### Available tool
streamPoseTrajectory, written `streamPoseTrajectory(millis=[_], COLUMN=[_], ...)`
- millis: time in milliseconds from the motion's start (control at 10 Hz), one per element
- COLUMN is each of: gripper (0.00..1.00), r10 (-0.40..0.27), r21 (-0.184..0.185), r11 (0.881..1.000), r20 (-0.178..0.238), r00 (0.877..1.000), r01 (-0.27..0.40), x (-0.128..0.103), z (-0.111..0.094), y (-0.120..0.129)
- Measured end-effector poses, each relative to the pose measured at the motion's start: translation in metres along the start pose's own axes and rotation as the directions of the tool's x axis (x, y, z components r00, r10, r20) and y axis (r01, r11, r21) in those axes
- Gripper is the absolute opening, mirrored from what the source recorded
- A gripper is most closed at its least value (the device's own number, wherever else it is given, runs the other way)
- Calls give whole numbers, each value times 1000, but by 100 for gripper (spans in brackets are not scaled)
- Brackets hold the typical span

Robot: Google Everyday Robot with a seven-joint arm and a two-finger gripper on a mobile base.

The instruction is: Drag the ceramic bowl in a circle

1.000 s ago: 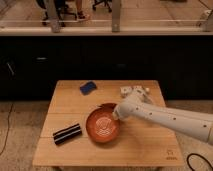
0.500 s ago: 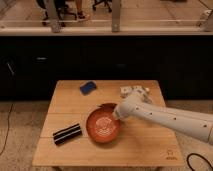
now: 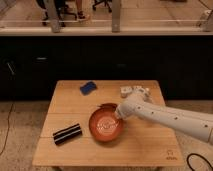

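The ceramic bowl [image 3: 105, 125] is round, shallow and orange-red with pale rings inside. It sits near the middle of the wooden table [image 3: 70, 107], a little toward the front. My white arm reaches in from the right, and my gripper [image 3: 118, 115] is at the bowl's right rim, touching or just over its edge. The arm's end hides the fingertips.
A blue object [image 3: 88, 88] lies at the back left of the table. A black rectangular item [image 3: 67, 133] lies at the front left. A small white object [image 3: 127, 91] sits at the back right behind my arm. Dark cabinets stand behind the table.
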Motion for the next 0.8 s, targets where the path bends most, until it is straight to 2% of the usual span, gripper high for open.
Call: streamPoseTrajectory(millis=[600,800], gripper=[4,4], r10=[7,3], r21=[0,2], r11=[1000,1000], r20=[-28,-26], r00=[1000,1000], r01=[-7,-3], x=[15,24], z=[-6,-2], y=[6,5])
